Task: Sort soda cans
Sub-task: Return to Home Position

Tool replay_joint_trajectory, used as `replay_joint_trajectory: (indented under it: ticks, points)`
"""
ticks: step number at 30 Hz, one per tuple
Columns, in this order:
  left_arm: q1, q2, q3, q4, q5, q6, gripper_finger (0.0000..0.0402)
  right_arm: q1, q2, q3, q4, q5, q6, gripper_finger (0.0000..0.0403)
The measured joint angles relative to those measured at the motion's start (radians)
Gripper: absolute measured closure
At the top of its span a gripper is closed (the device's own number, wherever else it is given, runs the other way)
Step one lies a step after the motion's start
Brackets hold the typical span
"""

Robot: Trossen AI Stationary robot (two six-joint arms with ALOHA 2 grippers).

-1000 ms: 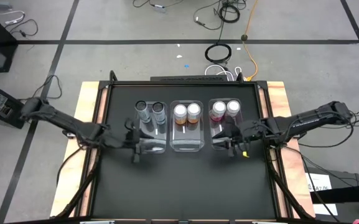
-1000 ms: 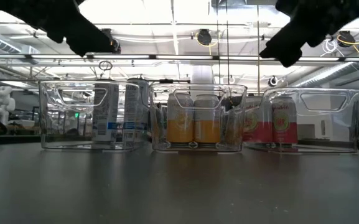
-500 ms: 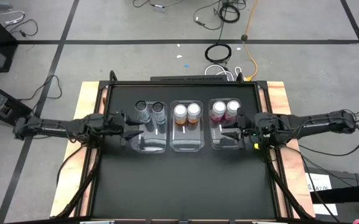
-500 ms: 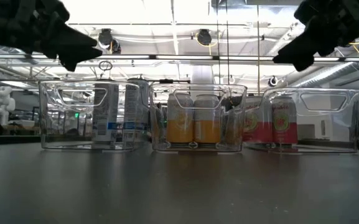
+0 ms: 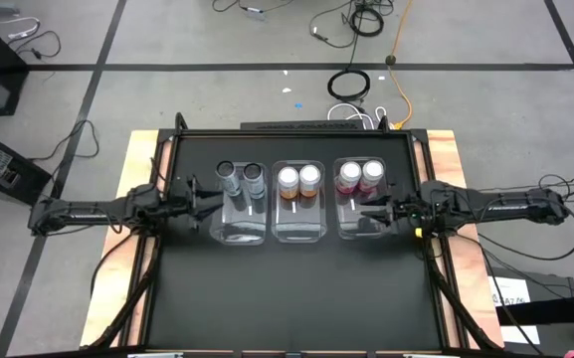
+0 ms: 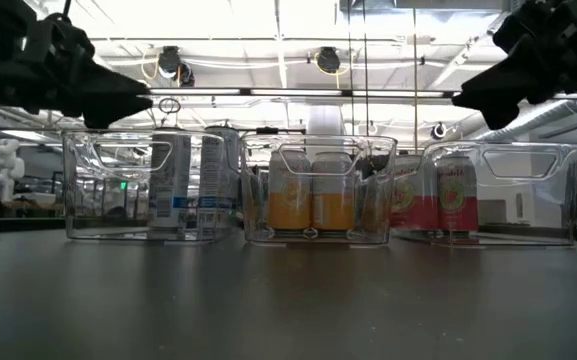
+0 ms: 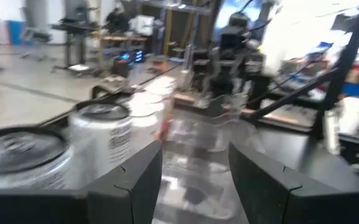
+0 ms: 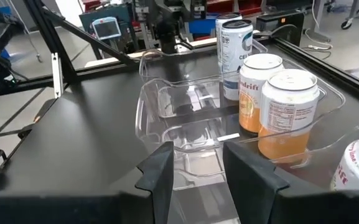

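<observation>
Left gripper point(image 7: 195, 152) hovers above the outer edge of the left bin point(image 5: 239, 233), fingers parted, nothing between them. Inside, at the far end, two grey cans point(image 5: 254, 179) stand upright, long axes vertical, black tops up. Two orange cans point(image 5: 287, 181) stand likewise in the middle bin point(image 5: 298, 235), and two pink cans point(image 5: 349, 179) in the right bin point(image 5: 350, 235). Right gripper point(image 8: 198, 152), likewise parted and empty, hangs over that bin. In the low view, one pink can is half hidden by bin walls.
</observation>
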Motion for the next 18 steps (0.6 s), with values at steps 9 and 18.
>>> replay_joint_trajectory:
  ticks: [9, 18]
  points:
    - [0.0, -0.062, 0.0, -0.18, -0.036, 0.024, 0.0208, 0.0, -0.057, -0.021, 0.001, 0.0, 0.005, 0.0273]
    - [0.001, -0.103, -0.001, -0.228, -0.009, 0.061, 0.0208, 0.0, -0.065, -0.021, 0.001, -0.004, -0.013, 0.0273]
